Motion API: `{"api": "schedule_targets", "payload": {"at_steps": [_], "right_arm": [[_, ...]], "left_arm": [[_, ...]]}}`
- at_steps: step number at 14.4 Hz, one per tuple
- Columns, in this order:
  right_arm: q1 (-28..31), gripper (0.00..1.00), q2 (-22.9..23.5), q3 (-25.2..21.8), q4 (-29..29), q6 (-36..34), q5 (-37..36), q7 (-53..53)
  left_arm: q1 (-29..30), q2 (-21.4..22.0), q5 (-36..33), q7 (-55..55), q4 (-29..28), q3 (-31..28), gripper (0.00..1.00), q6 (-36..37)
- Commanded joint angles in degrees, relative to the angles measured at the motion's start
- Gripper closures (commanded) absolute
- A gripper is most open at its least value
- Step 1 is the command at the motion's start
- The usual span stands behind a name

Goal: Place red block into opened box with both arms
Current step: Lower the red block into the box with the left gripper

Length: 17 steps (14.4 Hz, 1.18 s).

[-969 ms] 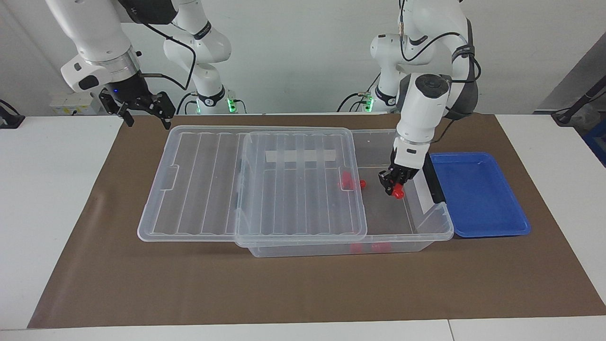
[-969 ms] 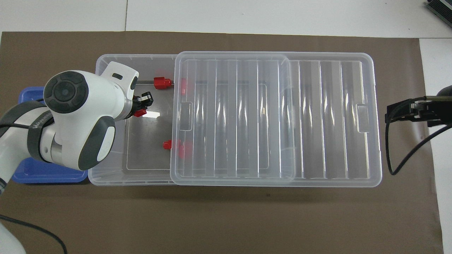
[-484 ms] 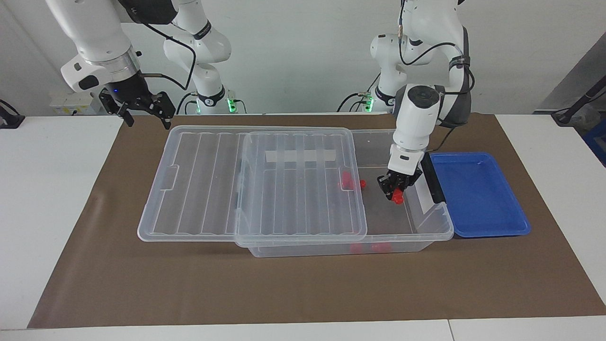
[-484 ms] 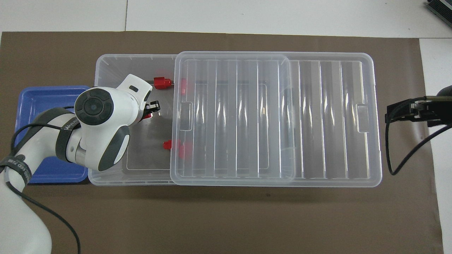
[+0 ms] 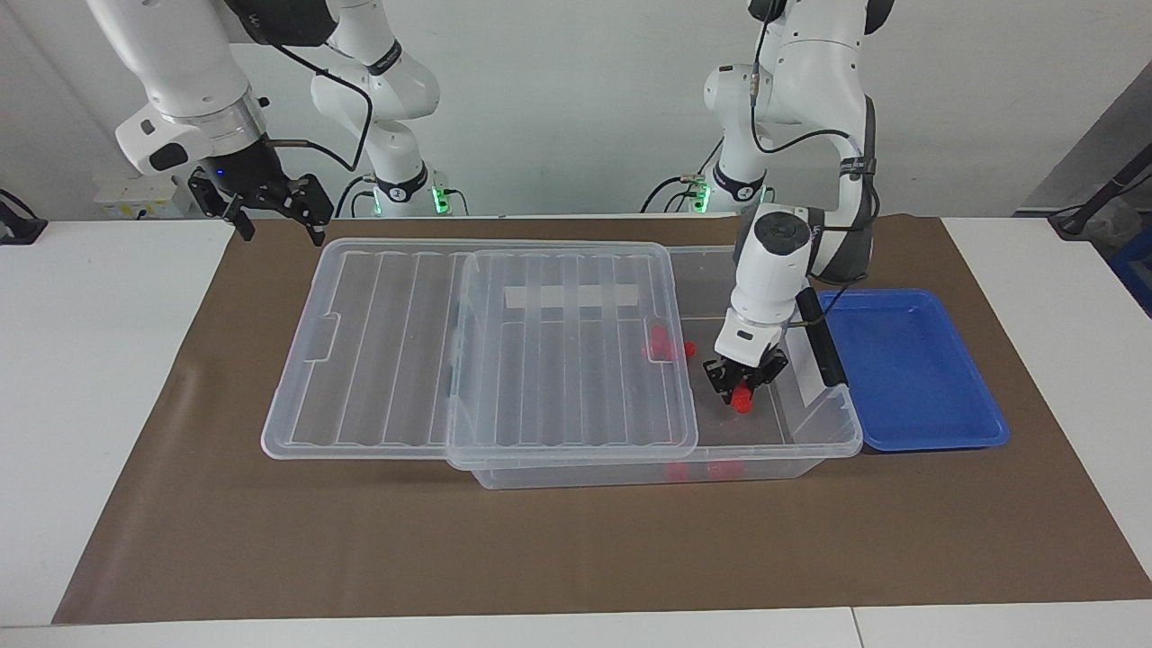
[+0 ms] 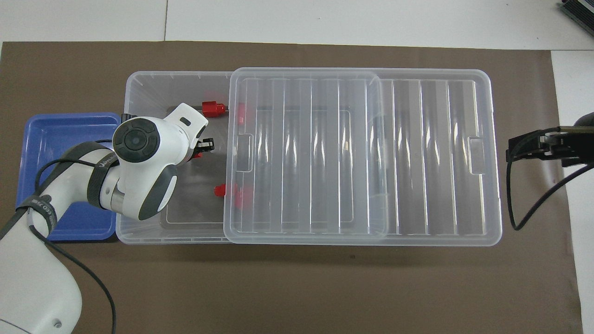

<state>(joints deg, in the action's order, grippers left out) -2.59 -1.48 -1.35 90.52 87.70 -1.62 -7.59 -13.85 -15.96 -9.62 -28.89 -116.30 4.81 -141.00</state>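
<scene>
left gripper (image 5: 740, 389) was clamped shut on the red block (image 5: 742, 400), down inside the box's (image 5: 823, 432) uncovered end. right gripper (image 5: 270, 202) waited with jaws spread, holding nothing, over the mat (image 5: 576, 558).

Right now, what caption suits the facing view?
Left gripper lowers a red block into the open box; right gripper waits open.

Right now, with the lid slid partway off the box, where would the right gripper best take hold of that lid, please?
Probably the moulded tab on the lid's short end toward the right arm's end. That end juts clear of the box, and the open right gripper hangs nearest it, so come in from that end, pinching the rim.
</scene>
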Motion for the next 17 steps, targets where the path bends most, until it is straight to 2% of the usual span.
{"api": "schedule_targets", "payload": {"at_steps": [1,5,6,7,8,10,12,14,17], "right_arm": [[0.57,0.0,-0.98,0.39,1.06,0.19,-0.14,-1.02],[0.66,0.0,-0.98,0.39,1.06,0.27,-0.05,-1.11],[0.66,0.0,-0.98,0.39,1.06,0.27,-0.14,-1.2],[0.66,0.0,-0.98,0.39,1.06,0.19,-0.14,-1.11],[0.57,0.0,-0.98,0.39,0.97,0.27,-0.14,-1.02],[0.57,0.0,-0.98,0.39,0.97,0.27,-0.14,-0.93],[0.57,0.0,-0.98,0.39,0.97,0.27,-0.14,-0.93],[0.57,0.0,-0.98,0.39,0.97,0.36,-0.14,-0.93],[0.66,0.01,-0.89,0.39,0.97,1.85,-0.14,-0.85]], "left_arm": [[0.58,0.23,-1.1,1.55,-2.17,-0.24,1.0,-3.22],[0.58,-0.48,-1.1,1.55,-2.97,-0.33,1.0,-5.42],[0.58,-0.48,-1.1,1.55,-2.97,-0.41,0.96,-5.51],[0.58,-0.48,-1.1,1.55,-2.97,-0.41,0.67,-5.51],[0.66,-0.48,-1.1,1.47,-2.97,-0.5,0.45,-5.51],[0.58,-0.48,-1.01,1.03,-2.97,-0.5,0.37,-5.51],[0.66,-0.48,-1.1,1.02,-2.97,-0.5,0.09,-5.43],[0.58,-0.39,-1.01,0.85,-2.79,-0.5,0.0,-4.81],[0.49,0.83,-1.01,0.67,-2.09,-0.5,0.0,-1.41]]}}
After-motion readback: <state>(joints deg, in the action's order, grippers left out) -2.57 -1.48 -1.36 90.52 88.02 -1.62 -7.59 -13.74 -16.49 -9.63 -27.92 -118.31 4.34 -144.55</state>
